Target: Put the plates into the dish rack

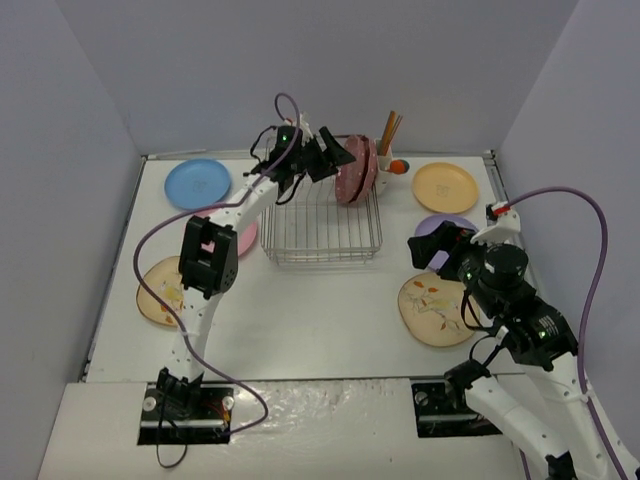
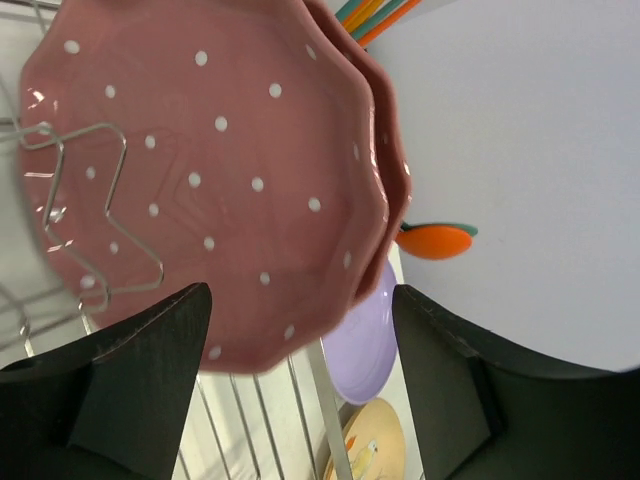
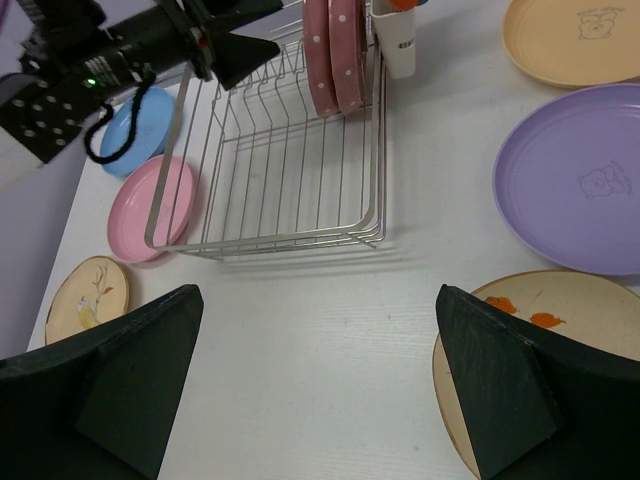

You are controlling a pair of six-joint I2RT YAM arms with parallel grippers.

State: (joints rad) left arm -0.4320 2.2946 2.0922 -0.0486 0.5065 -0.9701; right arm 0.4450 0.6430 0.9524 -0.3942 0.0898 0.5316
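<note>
White tabletop [image 1: 320, 310]: left gripper [image 1: 343, 155] jaws parted, clear of dotted plate [image 2: 200, 170] standing in dish rack [image 1: 320, 235], release apparently done; right gripper [image 3: 320, 295] wide, empty, next must descend onto beige leaf plate [image 3: 560, 340].

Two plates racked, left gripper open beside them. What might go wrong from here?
The open left gripper flanks the edge of two scalloped dark-pink dotted plates standing in the silver wire dish rack; withdrawing sideways may tip them.
The open right gripper hovers near a flat beige leaf-print plate close beside a lavender plate; grasping might nudge both.
</note>
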